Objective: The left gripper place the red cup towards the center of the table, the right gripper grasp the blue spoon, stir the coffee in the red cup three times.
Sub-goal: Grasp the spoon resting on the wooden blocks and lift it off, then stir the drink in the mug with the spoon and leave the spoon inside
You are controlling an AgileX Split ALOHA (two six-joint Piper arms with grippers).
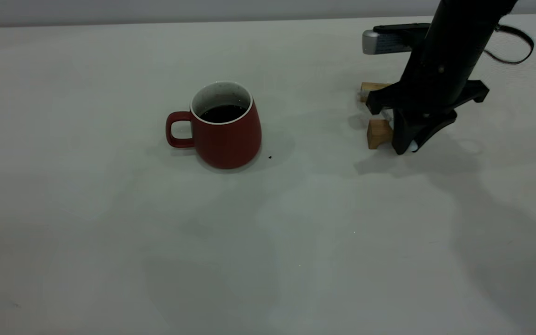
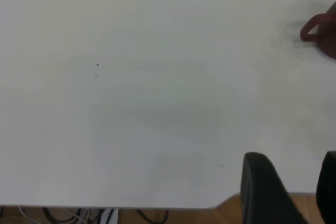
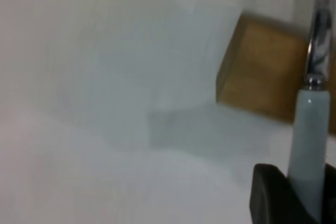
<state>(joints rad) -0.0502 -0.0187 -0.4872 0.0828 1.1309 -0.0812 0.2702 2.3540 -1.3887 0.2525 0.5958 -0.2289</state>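
The red cup [image 1: 225, 125] stands upright left of the table's [image 1: 268, 242] middle, handle to the left, with dark coffee [image 1: 223, 113] inside. Its edge and handle [image 2: 321, 31] show far off in the left wrist view. My right gripper [image 1: 407, 145] is low at the right, shut on the blue spoon's pale handle [image 3: 308, 145]. The metal neck runs away over a wooden block. In the exterior view the handle's pale end [image 1: 414, 147] peeks out below the fingers, and the spoon's metal shows by the blocks. My left gripper [image 2: 296, 190] is open over bare table near an edge, outside the exterior view.
Two small wooden blocks [image 1: 378, 133] [image 1: 373, 87] sit right beside the right gripper, and a grey-ended dark bar [image 1: 389, 41] hangs behind it. A dark speck [image 1: 270, 157] lies right of the cup. Cables [image 2: 105, 216] hang below the table edge.
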